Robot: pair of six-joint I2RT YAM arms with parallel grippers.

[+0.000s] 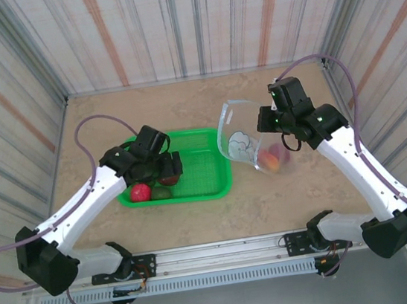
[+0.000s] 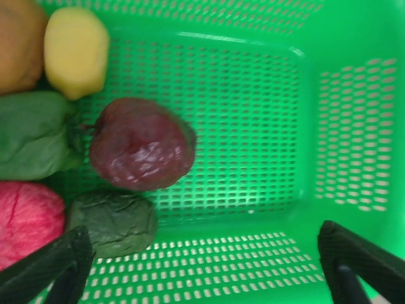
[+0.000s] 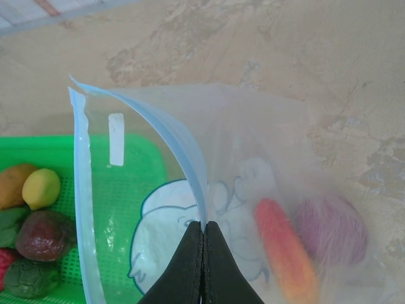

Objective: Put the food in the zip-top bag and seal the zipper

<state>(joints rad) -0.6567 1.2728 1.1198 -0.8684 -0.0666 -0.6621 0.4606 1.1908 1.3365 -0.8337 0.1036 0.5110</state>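
Food (image 3: 285, 250): two pieces inside zip-top bag (image 3: 247, 139), six left in green basket (image 2: 253, 126) | left claw (image 2: 209, 272) wide above maroon fruit (image 2: 142, 144) | right claw (image 3: 202, 231) pinching bag rim | zipper (image 3: 81, 190) unsealed

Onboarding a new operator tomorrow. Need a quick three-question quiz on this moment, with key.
1. True or false: the right gripper is shut on the edge of the bag.
2. How many items lie inside the bag? A) none B) two C) five
3. Fill in: the left gripper hangs open above the green ___.
Key: 1 true. 2 B: an orange piece and a purple piece. 3 basket.
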